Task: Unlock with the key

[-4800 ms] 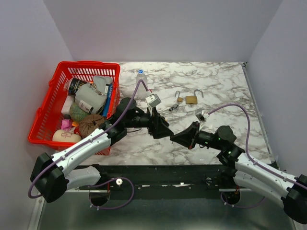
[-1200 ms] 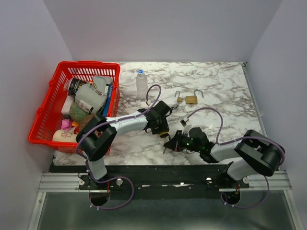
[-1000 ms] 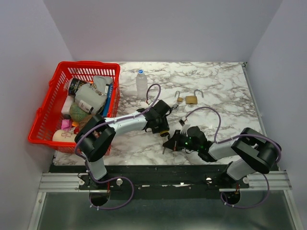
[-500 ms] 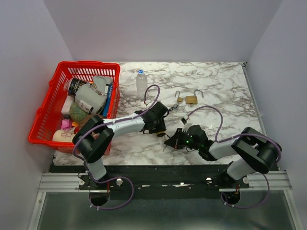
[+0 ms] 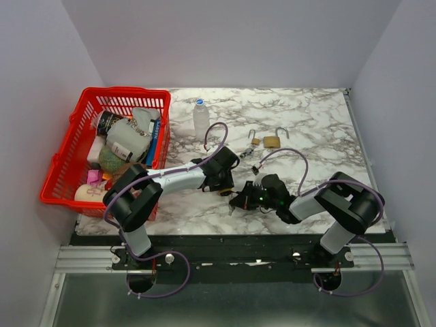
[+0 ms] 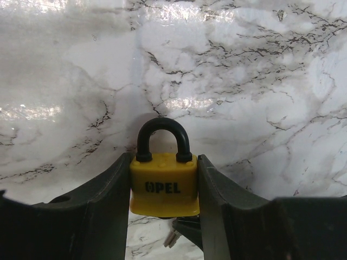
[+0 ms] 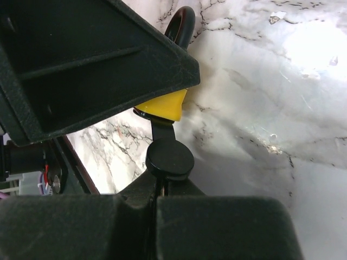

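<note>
Yellow padlock sits clamped by its sides in the left hand, low over the marble worktop. Its black shackle is closed and points away from the wrist. The right hand is pinched shut on the black-headed key, whose blade meets the lock's underside; how deep it sits is hidden. Likely step: seat, then turn. Push fully home along the keyway first, twist about the blade's own line, and let the left brace against the torque. Side load risks slipping.

The yellow padlock bears black letters reading "OPEL" on its face; the first letter is partly unclear.
</note>
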### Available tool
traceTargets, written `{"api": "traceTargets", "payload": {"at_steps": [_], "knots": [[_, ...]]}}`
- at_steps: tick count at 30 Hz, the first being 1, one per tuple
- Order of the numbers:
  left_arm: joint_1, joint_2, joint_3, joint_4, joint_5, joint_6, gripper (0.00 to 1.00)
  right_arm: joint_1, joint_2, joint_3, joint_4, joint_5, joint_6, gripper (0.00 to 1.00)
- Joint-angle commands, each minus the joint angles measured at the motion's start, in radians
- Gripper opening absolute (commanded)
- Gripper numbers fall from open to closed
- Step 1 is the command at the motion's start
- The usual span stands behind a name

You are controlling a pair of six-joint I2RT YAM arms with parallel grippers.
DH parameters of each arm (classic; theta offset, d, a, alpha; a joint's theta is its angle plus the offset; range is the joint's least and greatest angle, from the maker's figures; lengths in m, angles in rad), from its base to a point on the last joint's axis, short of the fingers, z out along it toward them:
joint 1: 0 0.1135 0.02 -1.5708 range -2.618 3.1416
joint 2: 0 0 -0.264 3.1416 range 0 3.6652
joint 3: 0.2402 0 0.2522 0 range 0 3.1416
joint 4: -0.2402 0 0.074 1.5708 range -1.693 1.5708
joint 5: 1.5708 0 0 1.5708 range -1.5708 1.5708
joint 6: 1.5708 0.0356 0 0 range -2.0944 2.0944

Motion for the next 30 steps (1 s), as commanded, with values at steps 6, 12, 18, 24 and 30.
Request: {"api": "traceTargets", "payload": {"at_steps": [6, 12, 18, 24, 30], "knots": [[-0.028, 0.0, 0.012, 0.023, 0.08, -0.005, 0.0, -0.01, 0.026, 0.028, 0.079, -0.021, -0.026, 0.01], [-0.026, 0.017, 0.021, 0.029, 0.074, -0.005, 0.0, -0.01, 0.04, 0.005, 0.115, -0.047, -0.008, 0.01], [-0.018, 0.031, 0.02, 0.035, 0.073, -0.007, 0.0, -0.01, 0.052, 0.002, 0.124, -0.048, -0.002, 0.01], [-0.014, 0.031, 0.021, 0.035, 0.068, -0.007, 0.0, -0.01, 0.041, -0.017, 0.128, -0.042, 0.009, 0.01], [0.015, 0.034, 0.02, 0.04, 0.076, -0.002, 0.0, -0.007, 0.017, -0.06, 0.145, -0.027, 0.027, 0.01]]}}
